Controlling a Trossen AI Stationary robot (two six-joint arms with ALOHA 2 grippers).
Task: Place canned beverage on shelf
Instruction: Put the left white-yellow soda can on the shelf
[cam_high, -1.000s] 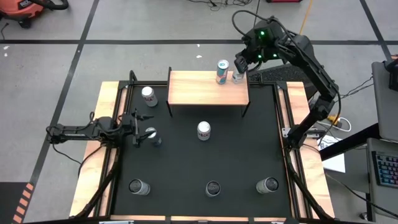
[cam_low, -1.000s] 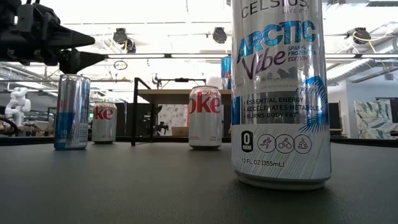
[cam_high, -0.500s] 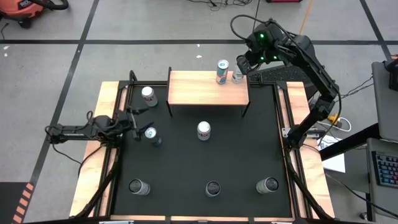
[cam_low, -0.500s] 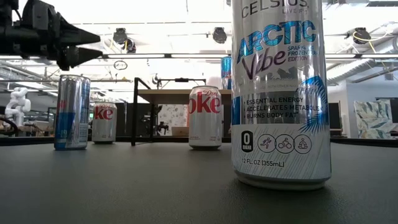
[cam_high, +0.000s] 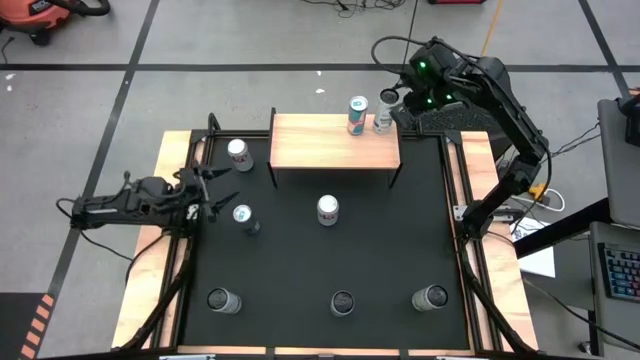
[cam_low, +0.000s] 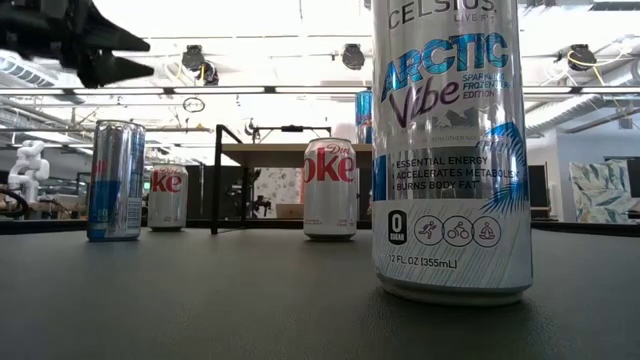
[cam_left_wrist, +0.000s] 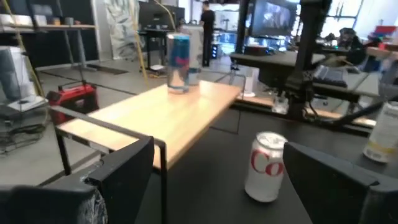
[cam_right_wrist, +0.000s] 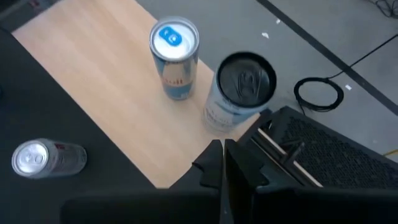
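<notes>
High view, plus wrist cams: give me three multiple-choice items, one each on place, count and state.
1. Where on the shelf do its two cans stand?
A. At the end nearest the right arm
B. In the middle
C. At the end nearest the left arm

2. How many loose cans stand on the black mat, off the shelf?
A. Four
B. Six
C. Eight

3. What state is the right gripper in?
A. Shut and empty
B. Wide open
C. Shut on a can

Answers:
1. A: the high view shows both side by side at the shelf's right-arm end.
2. B: three stand along the near edge, and three nearer the shelf.
3. A: the right wrist view shows the fingers pressed together with nothing between them.
</notes>
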